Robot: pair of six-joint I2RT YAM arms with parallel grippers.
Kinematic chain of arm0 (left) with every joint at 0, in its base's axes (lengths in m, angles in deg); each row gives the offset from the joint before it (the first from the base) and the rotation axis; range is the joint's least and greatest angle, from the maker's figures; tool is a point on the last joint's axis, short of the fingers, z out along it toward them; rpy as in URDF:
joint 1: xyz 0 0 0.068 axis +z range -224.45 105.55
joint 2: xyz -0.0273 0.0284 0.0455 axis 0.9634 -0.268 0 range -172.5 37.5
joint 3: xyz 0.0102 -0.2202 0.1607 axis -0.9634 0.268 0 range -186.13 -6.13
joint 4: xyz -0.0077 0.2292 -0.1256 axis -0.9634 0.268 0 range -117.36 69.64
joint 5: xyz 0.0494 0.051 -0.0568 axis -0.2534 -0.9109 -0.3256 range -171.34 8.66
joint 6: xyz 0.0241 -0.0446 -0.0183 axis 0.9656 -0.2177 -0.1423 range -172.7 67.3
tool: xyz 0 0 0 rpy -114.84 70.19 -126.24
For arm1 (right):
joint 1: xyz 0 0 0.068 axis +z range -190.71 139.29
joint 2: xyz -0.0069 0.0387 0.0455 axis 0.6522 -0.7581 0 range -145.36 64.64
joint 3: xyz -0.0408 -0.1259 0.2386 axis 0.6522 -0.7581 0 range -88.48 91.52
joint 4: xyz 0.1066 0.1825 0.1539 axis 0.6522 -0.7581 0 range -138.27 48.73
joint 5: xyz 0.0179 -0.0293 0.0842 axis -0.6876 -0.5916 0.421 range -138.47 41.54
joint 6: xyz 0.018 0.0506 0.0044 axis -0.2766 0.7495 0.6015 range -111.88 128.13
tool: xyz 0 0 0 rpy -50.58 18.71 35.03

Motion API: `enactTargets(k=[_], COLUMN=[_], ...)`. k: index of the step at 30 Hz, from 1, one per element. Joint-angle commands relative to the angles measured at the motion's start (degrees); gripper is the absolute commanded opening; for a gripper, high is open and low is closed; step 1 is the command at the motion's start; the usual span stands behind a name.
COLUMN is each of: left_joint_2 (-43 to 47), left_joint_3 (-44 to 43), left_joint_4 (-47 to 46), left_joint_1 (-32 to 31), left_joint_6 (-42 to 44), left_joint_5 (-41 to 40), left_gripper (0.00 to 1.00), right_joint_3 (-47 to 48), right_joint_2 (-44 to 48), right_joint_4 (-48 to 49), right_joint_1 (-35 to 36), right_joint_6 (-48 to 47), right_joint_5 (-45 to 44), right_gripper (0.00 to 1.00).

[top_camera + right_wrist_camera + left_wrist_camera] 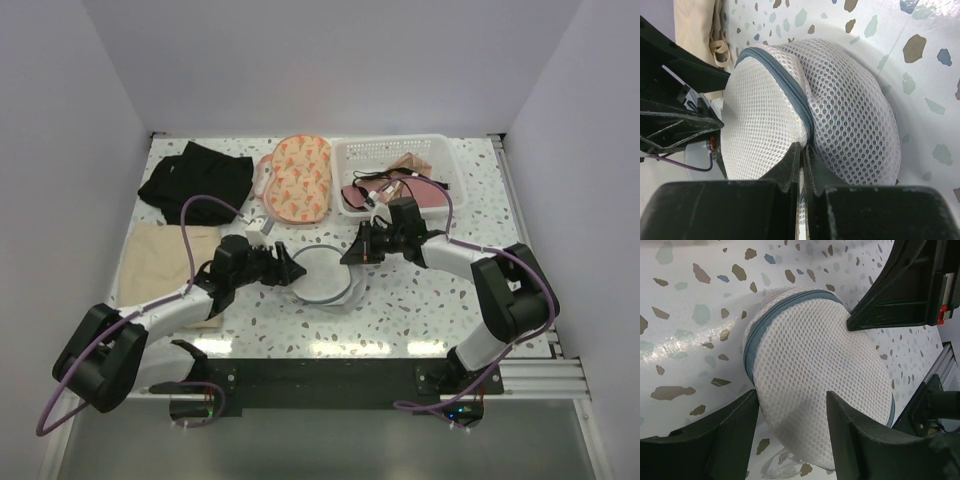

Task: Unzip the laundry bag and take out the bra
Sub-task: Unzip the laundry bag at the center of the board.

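Observation:
The laundry bag (322, 275) is a round white mesh pouch with a grey-blue zipper (797, 95) around its rim, lying in the middle of the table. My left gripper (283, 268) reaches it from the left. In the left wrist view the gripper (792, 400) is open, its two fingers straddling the near edge of the bag (815, 365). My right gripper (358, 250) comes from the right. In the right wrist view it (804, 147) is shut, pinching the bag (840, 115) at the zipper seam. The bra is hidden.
A white slotted basket (440, 150) with pink and tan items stands at the back right. A peach patterned fabric piece (297, 178) lies behind the bag, a black garment (195, 180) at the back left, and beige cloth (160, 260) at the left. Walls enclose three sides.

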Motion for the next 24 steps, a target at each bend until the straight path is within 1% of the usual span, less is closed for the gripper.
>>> enactTargets(k=[1,4,9,14,15,17,18,20,24], left_joint_2=[-0.95,-1.56,-2.53,-3.41,-3.58,-4.02,-4.20,-4.46,-4.82], left_joint_3=[0.64,1.34,1.69,1.61,1.43,1.43,1.34,1.34,0.99], left_joint_4=[-7.26,-8.57,-10.33,-12.26,-12.35,-12.97,-13.23,-13.58,-13.76], left_joint_1=[-0.36,-0.36,-0.36,-0.45,-0.45,-0.45,-0.36,-0.36,-0.36], left_joint_6=[-1.82,-1.74,-1.56,-2.00,-2.09,-2.09,-2.35,-2.35,-2.88], left_joint_5=[4.11,4.55,5.77,7.18,7.53,7.97,8.32,8.42,8.15], left_gripper=[0.54,0.46,0.42,0.32,0.26,0.18,0.09,0.00,0.00], right_joint_3=[0.27,0.62,1.24,1.86,1.94,2.47,2.65,2.82,3.17], right_joint_2=[0.53,0.79,0.53,0.53,0.53,0.79,1.06,1.76,4.39], right_joint_4=[-0.82,-1.35,-1.35,-1.52,-1.44,-2.05,-2.14,-2.05,-3.10], right_joint_1=[0.13,0.05,0.05,0.05,0.13,0.05,0.05,0.05,0.05], right_joint_6=[-1.43,-1.69,-1.69,-1.69,-1.78,-2.13,-2.39,-2.48,-3.80], right_joint_5=[-2.75,-3.19,-3.37,-3.63,-3.54,-3.46,-3.37,-3.72,-5.38], right_gripper=[0.00,0.00,0.00,0.00,0.00,0.00,0.00,0.00,0.00])
